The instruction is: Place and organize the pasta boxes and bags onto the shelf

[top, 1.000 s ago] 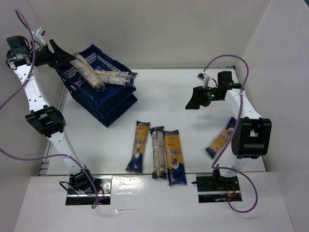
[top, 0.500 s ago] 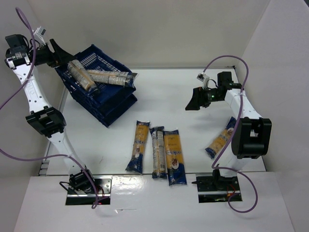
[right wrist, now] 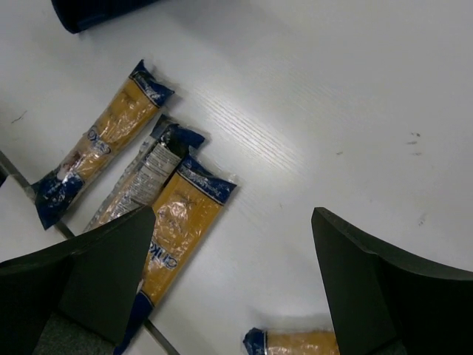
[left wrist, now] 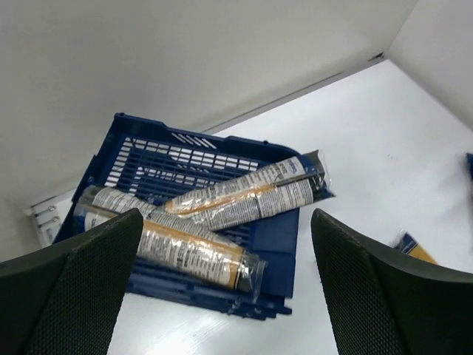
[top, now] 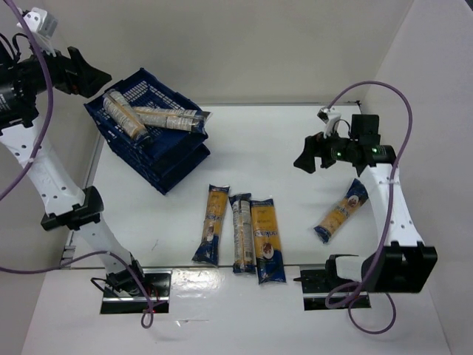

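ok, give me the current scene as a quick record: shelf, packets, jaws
shelf: stack of dark blue crates, far left of the table
on shelf: two packets, at an angle to each other on the top crate
on table: three packets side by side near front centre; lone packet apart on the right
left jaws: open, empty, high beside the shelf
right jaws: open, empty, above the table's right side
not yet shelved: four

The right wrist view's bottom edge crops one pasta packet (right wrist: 295, 344).
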Controlling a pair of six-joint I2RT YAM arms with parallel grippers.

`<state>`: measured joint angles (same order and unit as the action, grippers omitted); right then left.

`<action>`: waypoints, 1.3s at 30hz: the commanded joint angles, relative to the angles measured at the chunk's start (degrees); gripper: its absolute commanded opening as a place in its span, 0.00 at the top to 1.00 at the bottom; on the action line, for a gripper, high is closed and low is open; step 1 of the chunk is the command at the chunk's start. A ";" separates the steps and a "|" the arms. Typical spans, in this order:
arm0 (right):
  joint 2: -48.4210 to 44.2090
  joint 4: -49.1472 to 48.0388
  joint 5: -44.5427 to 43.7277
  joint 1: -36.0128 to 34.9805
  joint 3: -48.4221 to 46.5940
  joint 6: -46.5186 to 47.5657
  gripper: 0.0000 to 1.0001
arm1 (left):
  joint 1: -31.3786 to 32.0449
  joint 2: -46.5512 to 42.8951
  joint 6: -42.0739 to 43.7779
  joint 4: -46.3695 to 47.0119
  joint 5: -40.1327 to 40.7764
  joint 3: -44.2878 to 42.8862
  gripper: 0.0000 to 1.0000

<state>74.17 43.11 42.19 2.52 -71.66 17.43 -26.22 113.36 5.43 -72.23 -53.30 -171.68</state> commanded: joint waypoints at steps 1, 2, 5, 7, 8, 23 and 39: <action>-5.60 -1.36 -8.07 1.07 3.27 -2.57 0.05 | -0.41 -4.89 6.77 -2.39 3.54 7.21 0.00; -6.83 -1.36 -9.05 1.08 4.06 -3.10 0.04 | -0.41 -7.69 8.87 -2.39 3.55 11.58 0.00; -12.28 -1.36 -12.13 3.36 5.92 -4.33 0.04 | -0.41 -13.75 13.88 -2.39 4.08 18.54 0.00; -15.62 -0.23 -14.58 3.89 7.32 -4.86 0.00 | -0.41 -19.72 17.84 -1.87 4.60 29.78 0.00; -16.51 -0.22 -15.29 4.59 7.32 -4.86 0.00 | -0.41 -22.28 17.86 -0.56 5.56 34.87 0.00; -24.33 -3.29 -21.63 16.45 13.56 -5.92 0.00 | -0.41 -70.46 7.76 29.33 17.52 108.99 0.00; -23.81 -5.94 -22.86 20.06 16.11 -6.44 0.00 | -0.41 -72.32 2.65 40.32 20.08 120.34 0.00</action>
<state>51.00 40.32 19.88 22.06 -55.75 11.38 -26.44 41.76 9.67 -36.23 -32.82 -52.23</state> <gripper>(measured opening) 0.994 1.001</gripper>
